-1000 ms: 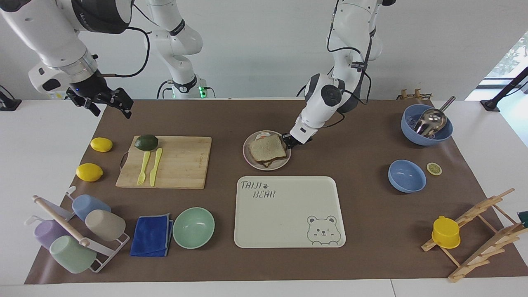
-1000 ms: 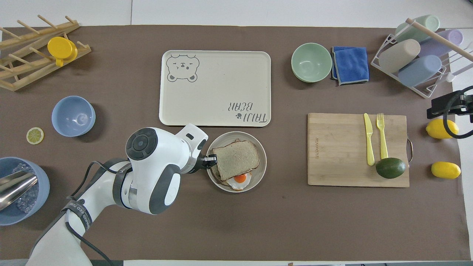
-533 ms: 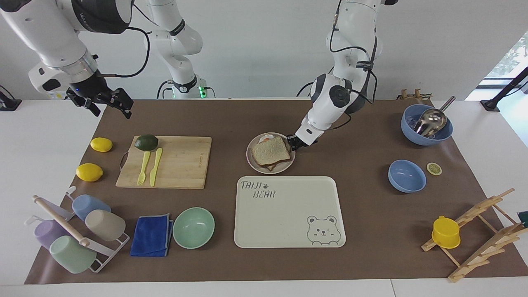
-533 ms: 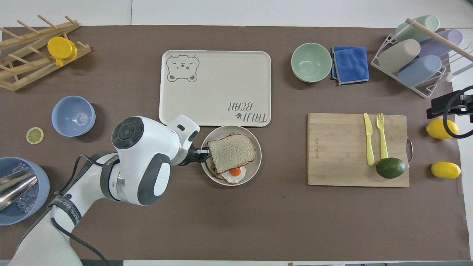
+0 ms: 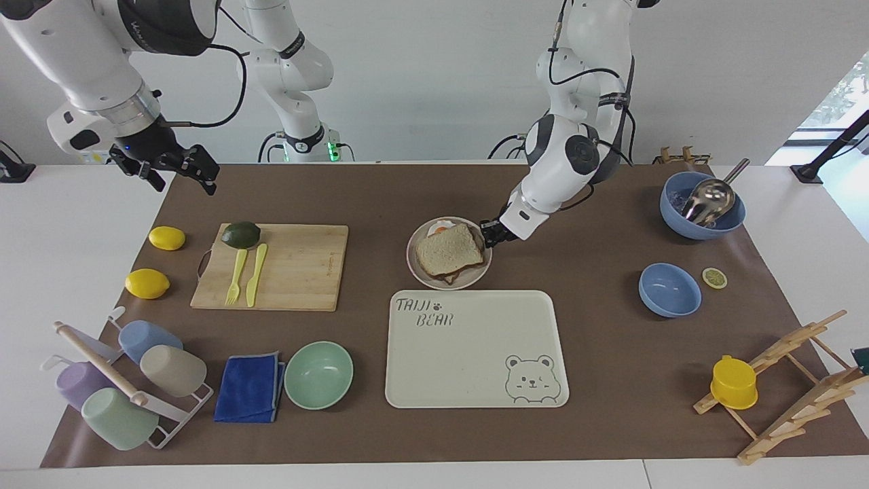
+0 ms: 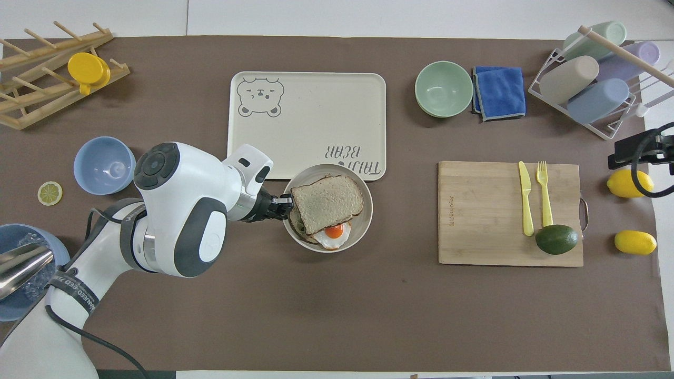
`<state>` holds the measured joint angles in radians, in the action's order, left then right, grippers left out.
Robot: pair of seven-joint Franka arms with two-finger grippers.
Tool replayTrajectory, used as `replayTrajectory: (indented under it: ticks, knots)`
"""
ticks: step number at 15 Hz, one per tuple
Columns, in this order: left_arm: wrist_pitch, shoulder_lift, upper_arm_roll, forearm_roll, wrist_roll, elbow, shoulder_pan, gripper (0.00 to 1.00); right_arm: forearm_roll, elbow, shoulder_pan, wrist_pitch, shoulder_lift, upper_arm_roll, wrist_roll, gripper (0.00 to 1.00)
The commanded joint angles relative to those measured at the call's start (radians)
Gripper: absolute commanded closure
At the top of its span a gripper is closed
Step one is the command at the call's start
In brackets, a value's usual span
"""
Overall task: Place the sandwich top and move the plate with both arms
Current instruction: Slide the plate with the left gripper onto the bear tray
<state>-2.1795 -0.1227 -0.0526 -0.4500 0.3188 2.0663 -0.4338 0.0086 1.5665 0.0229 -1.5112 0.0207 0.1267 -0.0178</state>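
Note:
The sandwich top point(image 5: 449, 249), a plain light brown slice, lies on the sandwich on the plate point(image 5: 417, 268); in the overhead view the sandwich top point(image 6: 326, 201) partly covers a fried egg point(image 6: 334, 233). My left gripper point(image 5: 490, 234) is shut on the plate's rim at the left arm's end and holds the plate point(image 6: 363, 221) just off the mat, its rim over the near edge of the bear-print tray point(image 6: 307, 121). My right gripper point(image 5: 178, 171) waits, open and empty, above the mat's edge at the right arm's end.
A cutting board point(image 5: 299, 266) with an avocado, a yellow knife and a fork lies toward the right arm's end, with two lemons point(image 5: 166, 238) beside it. A mint-green bowl point(image 5: 318, 374) and a blue cloth lie beside the tray. Blue bowls point(image 5: 669, 289) lie toward the left arm's end.
My left gripper has carried the plate with the sandwich away from the robots to the tray's edge. The right arm has not moved.

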Motion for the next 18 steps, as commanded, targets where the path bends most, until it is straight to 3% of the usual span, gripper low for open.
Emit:
replayTrajectory:
  ticks: [1,3,9,14,18]
  knots:
    - [0.076,-0.040,0.002,-0.027,-0.037,-0.119,0.046,1.00,0.021,0.017,-0.004,0.002,-0.018,-0.002,-0.011,0.00]
    - [0.101,-0.089,0.002,-0.024,-0.035,-0.205,0.070,1.00,0.021,0.018,-0.004,0.002,-0.018,-0.002,-0.011,0.00]
    - [0.158,-0.346,0.003,-0.024,-0.030,-0.544,0.112,1.00,0.021,0.017,-0.004,0.002,-0.018,-0.002,-0.011,0.00]
    - [0.089,-0.454,0.011,0.031,-0.033,-0.603,0.112,1.00,0.021,0.017,-0.004,0.002,-0.019,-0.002,-0.011,0.00]
    - [0.018,-0.459,0.011,0.062,-0.037,-0.589,0.124,1.00,0.021,0.017,-0.004,0.002,-0.018,-0.002,-0.011,0.00]
